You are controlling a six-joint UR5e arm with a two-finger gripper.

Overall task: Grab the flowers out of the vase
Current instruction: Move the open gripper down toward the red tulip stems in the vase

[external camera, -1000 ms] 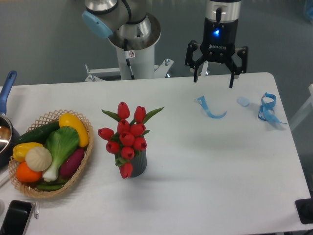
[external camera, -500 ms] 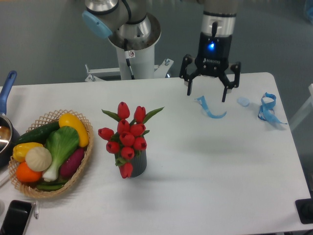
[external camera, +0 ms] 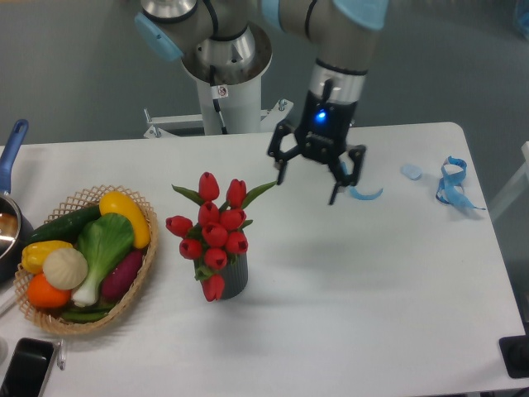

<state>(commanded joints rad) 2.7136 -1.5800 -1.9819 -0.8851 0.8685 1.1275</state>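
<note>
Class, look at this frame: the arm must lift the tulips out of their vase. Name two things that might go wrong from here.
1. The open gripper hangs to the right of the tulips; closing on the buds rather than the stems may crush them.
2. The vase is short and small; stems may drag it up or tip it.

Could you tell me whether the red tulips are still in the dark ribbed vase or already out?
In. The bunch of red tulips stands upright in the dark grey ribbed vase; the open gripper is apart from it.
</note>
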